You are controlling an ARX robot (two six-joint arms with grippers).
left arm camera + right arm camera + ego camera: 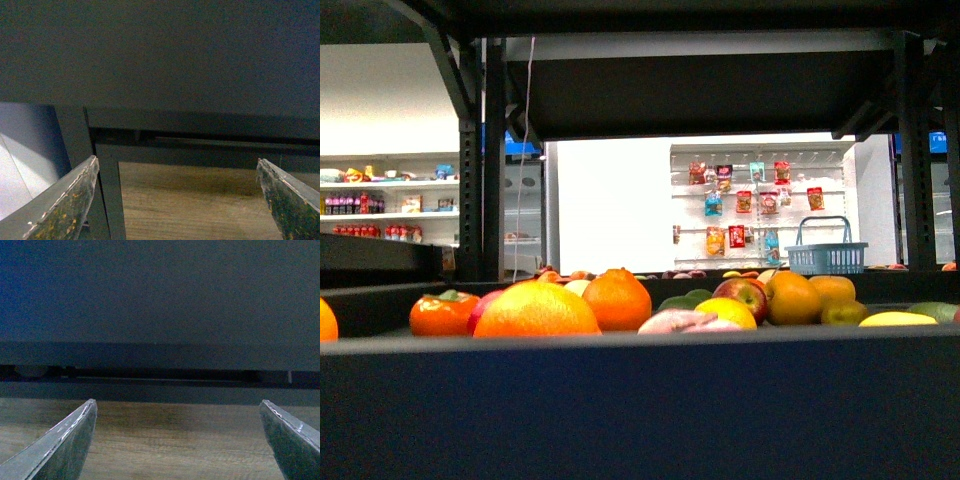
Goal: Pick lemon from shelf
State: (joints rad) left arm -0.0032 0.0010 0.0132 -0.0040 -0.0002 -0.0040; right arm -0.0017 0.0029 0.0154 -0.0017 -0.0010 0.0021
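Observation:
In the front view the black metal shelf fills the foreground, its front rim hiding the lower parts of the fruit on the tier. A bright yellow lemon lies right of centre, in front of a red apple. No gripper shows in the front view. In the left wrist view my left gripper is open and empty, facing the dark underside of a tier above wooden floor. In the right wrist view my right gripper is open and empty, facing the same kind of dark panel and floor. The lemon shows in neither wrist view.
A large orange-yellow citrus, an orange, a persimmon, several more oranges and another yellow fruit share the tier. An upper tier hangs overhead. A blue basket stands behind. A black upright is beside the left finger.

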